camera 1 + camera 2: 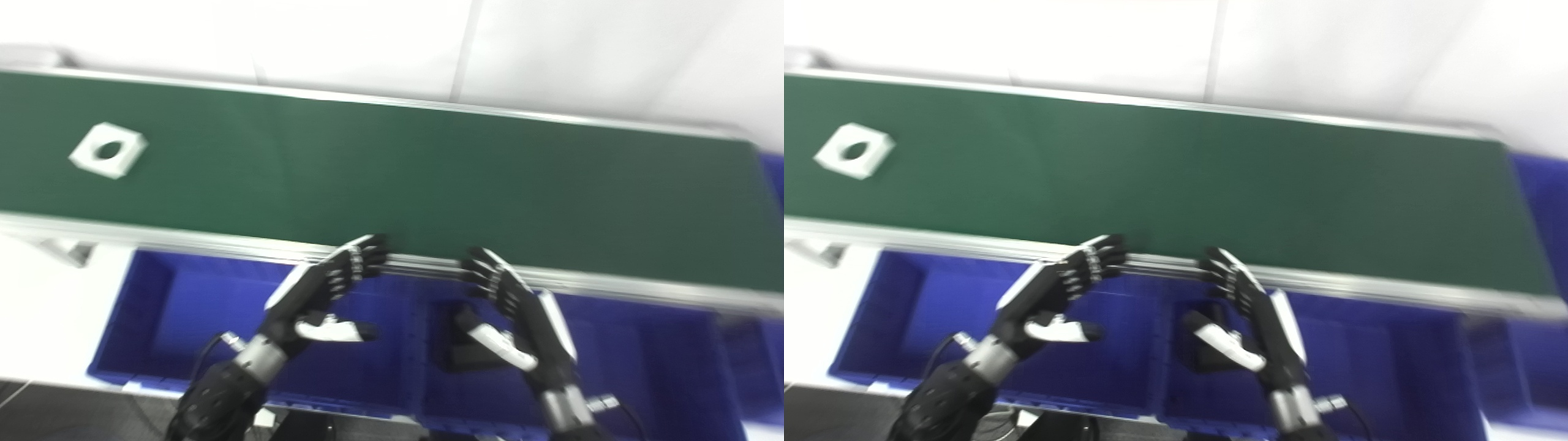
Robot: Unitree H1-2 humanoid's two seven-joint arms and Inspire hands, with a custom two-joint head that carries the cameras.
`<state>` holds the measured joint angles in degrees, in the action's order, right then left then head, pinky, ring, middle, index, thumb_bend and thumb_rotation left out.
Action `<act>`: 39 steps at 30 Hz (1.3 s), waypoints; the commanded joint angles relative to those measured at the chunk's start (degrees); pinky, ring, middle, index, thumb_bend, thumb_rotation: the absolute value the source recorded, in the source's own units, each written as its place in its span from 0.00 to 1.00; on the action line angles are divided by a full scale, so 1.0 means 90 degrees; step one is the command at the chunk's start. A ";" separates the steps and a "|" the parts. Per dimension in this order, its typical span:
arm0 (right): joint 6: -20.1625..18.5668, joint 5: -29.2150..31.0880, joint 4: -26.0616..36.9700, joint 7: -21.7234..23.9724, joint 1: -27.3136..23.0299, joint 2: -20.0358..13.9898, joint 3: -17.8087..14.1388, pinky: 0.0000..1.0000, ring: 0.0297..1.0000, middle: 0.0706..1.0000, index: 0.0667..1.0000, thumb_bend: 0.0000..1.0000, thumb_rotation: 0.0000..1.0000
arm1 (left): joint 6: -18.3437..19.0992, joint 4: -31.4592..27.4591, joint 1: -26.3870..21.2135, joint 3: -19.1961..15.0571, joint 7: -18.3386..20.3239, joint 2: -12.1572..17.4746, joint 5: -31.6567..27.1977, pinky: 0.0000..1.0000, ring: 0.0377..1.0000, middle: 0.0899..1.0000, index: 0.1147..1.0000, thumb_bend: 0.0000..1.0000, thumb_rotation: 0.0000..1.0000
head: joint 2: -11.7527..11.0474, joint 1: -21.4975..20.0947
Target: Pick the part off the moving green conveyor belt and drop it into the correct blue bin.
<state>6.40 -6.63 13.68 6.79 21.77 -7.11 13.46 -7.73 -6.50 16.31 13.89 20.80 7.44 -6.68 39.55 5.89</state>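
Note:
A white square part with a round hole (pixel 109 150) lies on the green conveyor belt (pixel 392 177) at the far left; it also shows in the right eye view (pixel 854 150). My left hand (pixel 324 294) is open and empty, held above the left blue bin (pixel 153 318) near the belt's front rail. My right hand (pixel 520 312) is open and empty above the middle blue bin (pixel 643 367), fingertips close to the rail. Both hands are far to the right of the part.
A dark object (pixel 465 352) lies in the middle bin under my right hand. The belt's metal front rail (pixel 184 242) runs just beyond the fingertips. Another blue bin (pixel 773 177) sits past the belt's right end. A white wall stands behind.

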 commanded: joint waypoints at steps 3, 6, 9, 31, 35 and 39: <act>0.0523 0.0059 0.0020 0.0026 -0.0028 -0.0071 -0.0055 0.72 0.78 0.80 0.87 0.60 0.55 | -0.0240 -0.0300 0.0000 0.0060 -0.0075 -0.0074 0.0095 0.87 0.89 0.87 0.87 1.00 0.38 | -0.0226 0.0382; 0.0622 0.0110 -0.0068 0.0037 -0.0038 -0.0105 -0.0084 0.72 0.78 0.81 0.88 0.59 0.55 | -0.0217 -0.0367 0.0027 0.0105 -0.0091 -0.0115 0.0079 0.87 0.89 0.87 0.87 1.00 0.37 | -0.0418 0.0647; 0.0715 0.0143 -0.0171 0.0043 -0.0058 -0.0129 -0.0116 0.72 0.78 0.80 0.88 0.59 0.54 | -0.0250 -0.0393 0.0033 0.0116 -0.0116 -0.0151 0.0067 0.87 0.89 0.87 0.87 1.00 0.37 | -0.0552 0.0838; 0.0863 0.0147 -0.0551 0.0035 -0.0193 -0.0092 -0.0143 0.73 0.78 0.80 0.88 0.55 0.55 | 0.0070 -0.1631 -0.0251 -0.0536 -0.0442 0.0246 0.0453 0.86 0.90 0.87 0.85 1.00 0.34 | -0.1092 0.1145; 0.0872 0.0109 -0.0600 0.0014 -0.0214 -0.0077 -0.0143 0.72 0.78 0.80 0.88 0.55 0.55 | 0.0246 -0.1861 -0.0426 -0.0698 -0.0430 0.0395 0.0384 0.88 0.91 0.88 0.85 0.99 0.30 | -0.1153 0.1175; 0.0859 0.0133 -0.0636 0.0021 -0.0235 -0.0054 -0.0145 0.73 0.79 0.80 0.88 0.55 0.54 | 0.0534 -0.2215 -0.0671 -0.0912 -0.0500 0.0564 0.0580 0.86 0.89 0.88 0.86 0.98 0.31 | -0.1197 0.1211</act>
<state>10.69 -5.93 7.22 6.93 20.30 -7.95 12.30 -3.06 -23.53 11.95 6.62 17.38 11.65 -1.84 28.83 16.79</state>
